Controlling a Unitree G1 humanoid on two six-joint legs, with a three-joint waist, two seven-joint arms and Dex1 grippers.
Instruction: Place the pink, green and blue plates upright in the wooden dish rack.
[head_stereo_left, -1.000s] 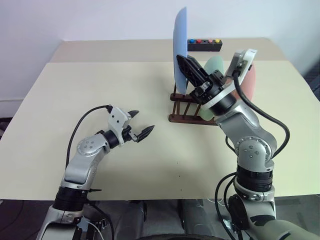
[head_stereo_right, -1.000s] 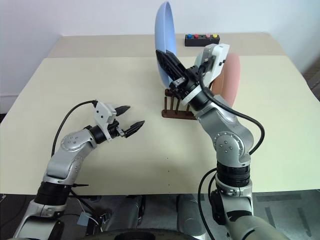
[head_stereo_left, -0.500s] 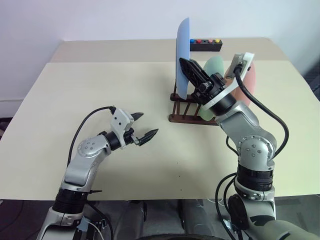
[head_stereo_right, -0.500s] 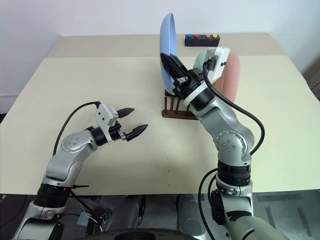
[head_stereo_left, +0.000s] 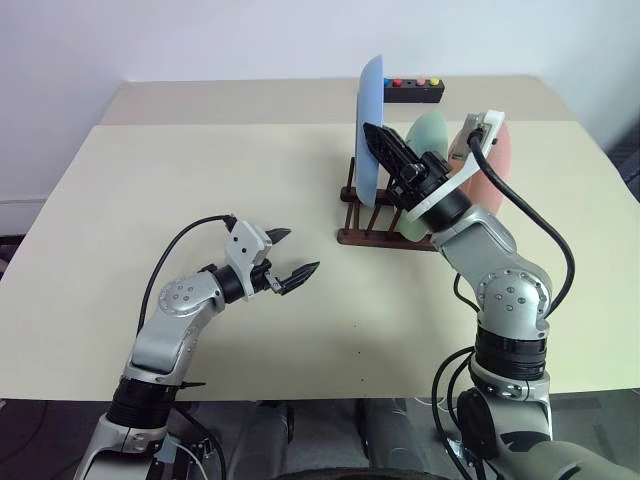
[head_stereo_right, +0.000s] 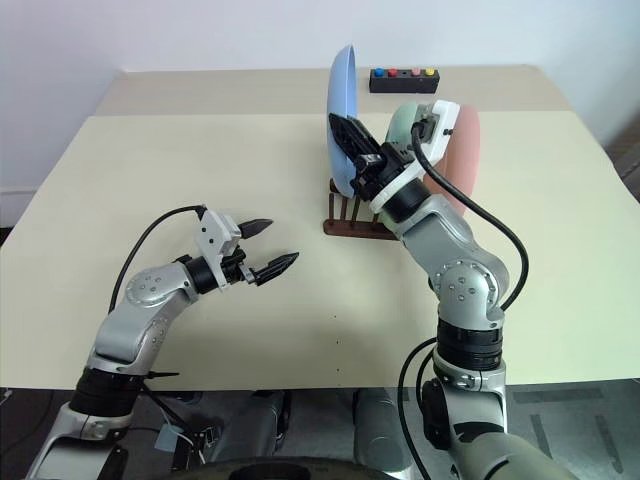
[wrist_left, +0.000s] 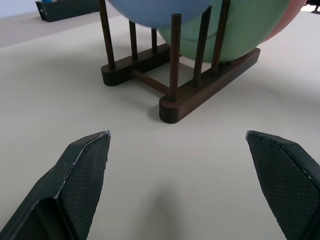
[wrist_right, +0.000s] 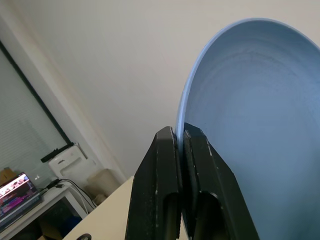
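Your right gripper (wrist_right: 180, 150) is clamped on the rim of the blue plate (head_stereo_left: 371, 130), one black finger on each face, as the right wrist view shows plainly. You hold that plate upright, on edge, at the left end of the rack (head_stereo_left: 370, 220); its lower edge sits down among the pegs there, though you cannot tell from these views whether it rests on the rails.

The rack stands on the worktop (head_stereo_left: 180, 190), toward the far side and right of centre. The green plate (head_stereo_left: 428, 135) stands upright in it, just right of the blue one, and the pink plate (head_stereo_left: 497, 165) stands at the rack's right end, behind your right arm. In the left wrist view the green plate (wrist_left: 240, 30) leans between the pegs with the pink one showing just past it.

Your left gripper (head_stereo_left: 285, 255) hangs over the bare worktop, well left of the rack and nearer to you, its fingers (wrist_left: 85, 165) spread wide with nothing between them, pointing toward the rack.

A black box with coloured buttons (head_stereo_left: 414, 92) sits at the far edge of the worktop, beyond the rack.
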